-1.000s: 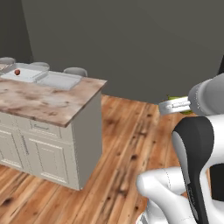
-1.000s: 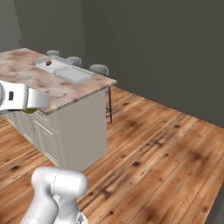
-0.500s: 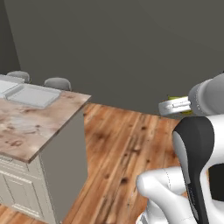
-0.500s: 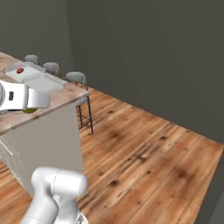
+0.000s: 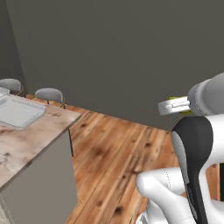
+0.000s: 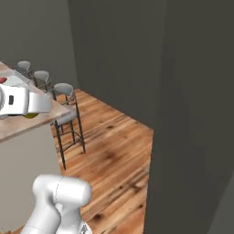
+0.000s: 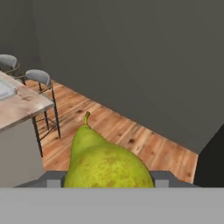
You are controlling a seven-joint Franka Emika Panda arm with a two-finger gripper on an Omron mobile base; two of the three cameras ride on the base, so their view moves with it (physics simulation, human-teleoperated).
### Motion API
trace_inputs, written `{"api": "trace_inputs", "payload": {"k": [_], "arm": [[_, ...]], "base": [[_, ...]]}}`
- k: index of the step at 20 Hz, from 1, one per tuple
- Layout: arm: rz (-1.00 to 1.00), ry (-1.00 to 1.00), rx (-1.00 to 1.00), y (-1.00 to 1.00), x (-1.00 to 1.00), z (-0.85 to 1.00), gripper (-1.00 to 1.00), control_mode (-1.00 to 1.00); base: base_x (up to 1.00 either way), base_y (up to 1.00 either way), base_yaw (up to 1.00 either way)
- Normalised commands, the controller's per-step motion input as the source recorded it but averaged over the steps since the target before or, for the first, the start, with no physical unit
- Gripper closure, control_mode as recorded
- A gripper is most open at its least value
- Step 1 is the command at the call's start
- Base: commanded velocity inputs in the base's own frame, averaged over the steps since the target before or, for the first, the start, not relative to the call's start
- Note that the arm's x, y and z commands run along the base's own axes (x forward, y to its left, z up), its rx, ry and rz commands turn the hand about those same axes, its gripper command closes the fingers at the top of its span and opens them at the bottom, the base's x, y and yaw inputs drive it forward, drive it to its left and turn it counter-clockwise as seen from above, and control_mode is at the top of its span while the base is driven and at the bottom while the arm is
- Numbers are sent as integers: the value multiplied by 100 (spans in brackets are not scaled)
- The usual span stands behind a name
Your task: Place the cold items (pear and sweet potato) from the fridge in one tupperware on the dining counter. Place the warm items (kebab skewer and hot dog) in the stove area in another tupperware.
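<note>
Pear [image 7: 104,164], yellow-green w/ brown speckles, sits between the gripper [image 7: 105,178] fingers, stem pointing away from the hand. In hand view it bulges up from between the two grey finger blocks, fat end nearest the cam, so the claw is closed on its wide body w/ jaws standing fairly wide. In left base view a bit of yellow-green [image 5: 177,99] peeks out by the gripper [image 5: 174,105], carried high over the wood floor [image 5: 118,162]; in right base view a sliver of it [image 6: 30,116] shows under the white hand [image 6: 23,101].

Why held this way, prob.: it's a cold item, lifted well off any surface for transport while the base drives toward the dining counter. Grip on the broad part looks steady; narrow neck is left free.

Dining counter [image 5: 33,144], marbled top, is off to the left in left base view, its near corner pointing toward the floor. A clear tupperware [image 5: 15,111] lies on it near the far edge, well apart from the pear. Grey stools [image 6: 64,90] line the counter's far side. Something red [image 6: 3,81] at the counter's far end, too small to ID.

Judgement: mid-carry; the pear isn't over the counter yet, the drop into the tub comes next.
</note>
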Motion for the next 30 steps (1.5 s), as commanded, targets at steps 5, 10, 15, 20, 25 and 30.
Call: {"api": "trace_inputs", "payload": {"k": [5, 10, 15, 20, 25, 30], "arm": [[0, 0, 0, 0, 0, 0, 100, 100], [0, 0, 0, 0, 0, 0, 100, 100], [0, 0, 0, 0, 0, 0, 100, 100], [0, 0, 0, 0, 0, 0, 100, 100], [0, 0, 0, 0, 0, 0, 100, 100], [0, 0, 0, 0, 0, 0, 100, 100]], "base": [[100, -45, 34], [100, -42, 35], [100, -20, 49], [100, -20, 50], [100, -25, 48], [100, -54, 33]]}}
